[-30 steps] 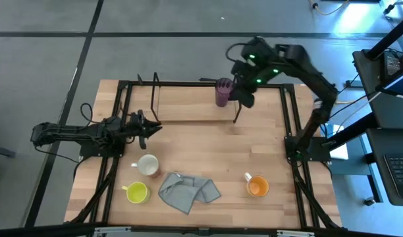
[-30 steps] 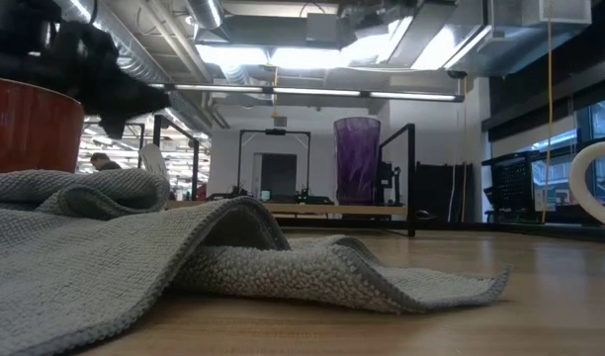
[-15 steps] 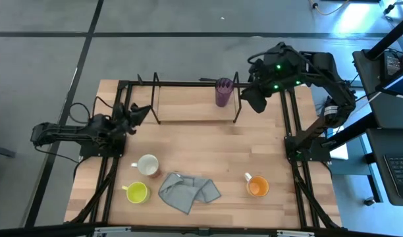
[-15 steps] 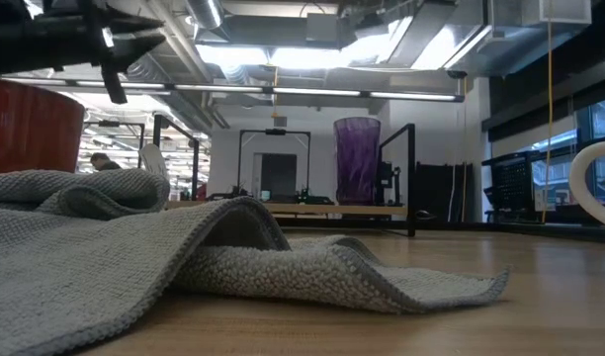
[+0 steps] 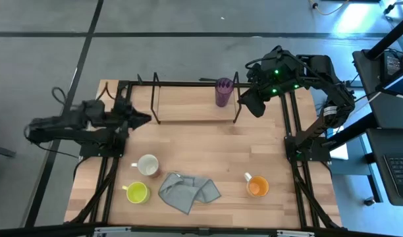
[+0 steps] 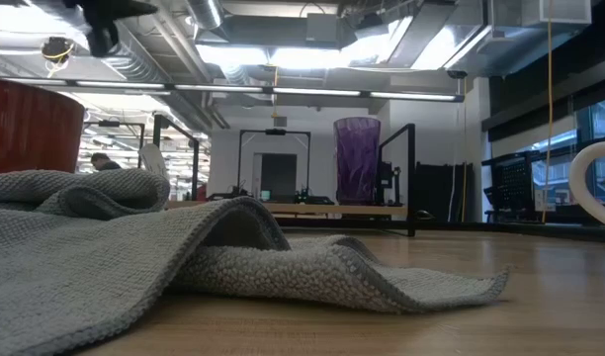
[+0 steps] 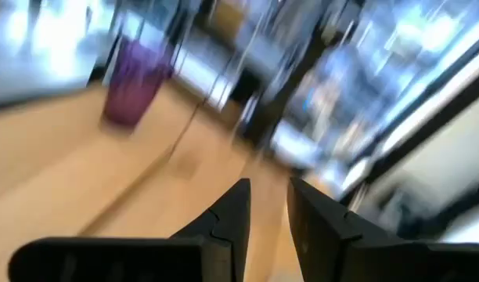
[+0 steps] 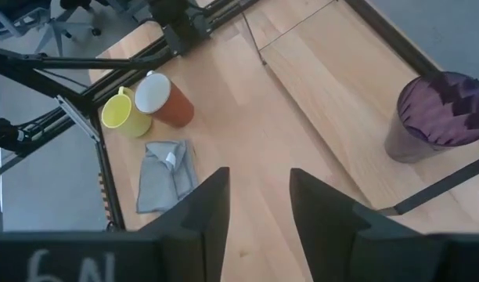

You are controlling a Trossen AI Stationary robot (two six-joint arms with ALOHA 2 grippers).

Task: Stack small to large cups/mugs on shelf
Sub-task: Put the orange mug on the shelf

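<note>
The purple tumbler stands upright on the wooden base of the shelf, at its right end. My right gripper hangs open just right of the shelf, above the table, with nothing between its fingers. My left gripper is raised near the shelf's left end, open and holding nothing. A mug that is red outside and white inside, a yellow-green mug and an orange mug stand upright on the table near its front edge.
A crumpled grey cloth lies between the yellow-green and orange mugs and fills the low view's foreground. Black frame rails run along the table's left and right sides. The shelf base left of the tumbler is bare.
My left gripper has risen well above the table and rolled, staying near the shelf's left end. My right gripper has drawn away from the purple tumbler toward the table's right edge. The tumbler has stayed upright on the shelf.
</note>
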